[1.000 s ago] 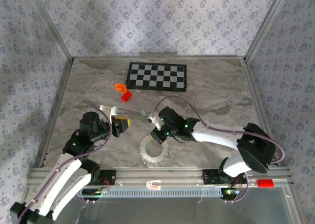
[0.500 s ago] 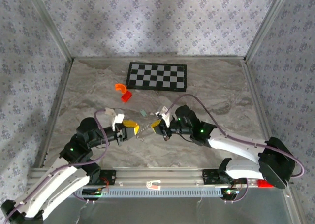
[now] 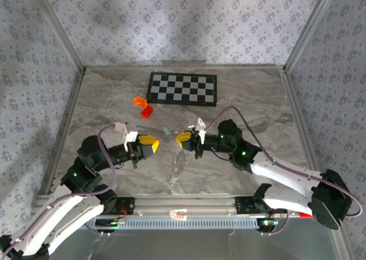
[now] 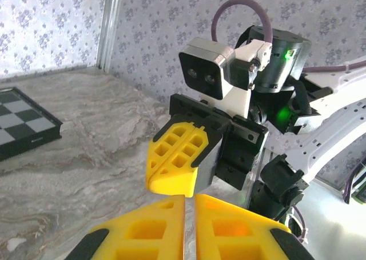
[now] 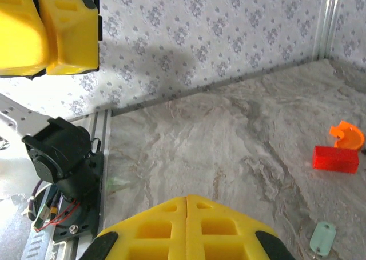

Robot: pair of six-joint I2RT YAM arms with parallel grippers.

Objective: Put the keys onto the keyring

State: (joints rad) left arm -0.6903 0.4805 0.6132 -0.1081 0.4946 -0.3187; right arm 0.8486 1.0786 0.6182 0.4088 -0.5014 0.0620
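The keyring (image 3: 175,170) shows as a pale blurred streak running down from under my right gripper (image 3: 178,139), so it seems to dangle from it. The right fingers (image 5: 166,226) are pressed shut, and the chain itself is hidden beneath them. My left gripper (image 3: 155,143) faces the right one tip to tip, a short gap apart. A thin slit remains between its fingers (image 4: 148,231), with nothing seen inside. In the left wrist view the right gripper (image 4: 166,183) hangs just beyond my left gripper (image 4: 189,198). The small teal key (image 3: 167,131) (image 5: 322,237) lies flat on the table behind both grippers.
An orange curved piece (image 3: 139,101) and a red piece (image 3: 147,112) lie at the back left. The checkerboard (image 3: 183,88) rests against the back wall. Metal frame posts and patterned walls enclose the marble table (image 3: 251,100).
The right gripper lifted the chain off the table and rose toward the back. The left gripper swung up to face it. The chain, a flat ring before, now shows as a blurred streak.
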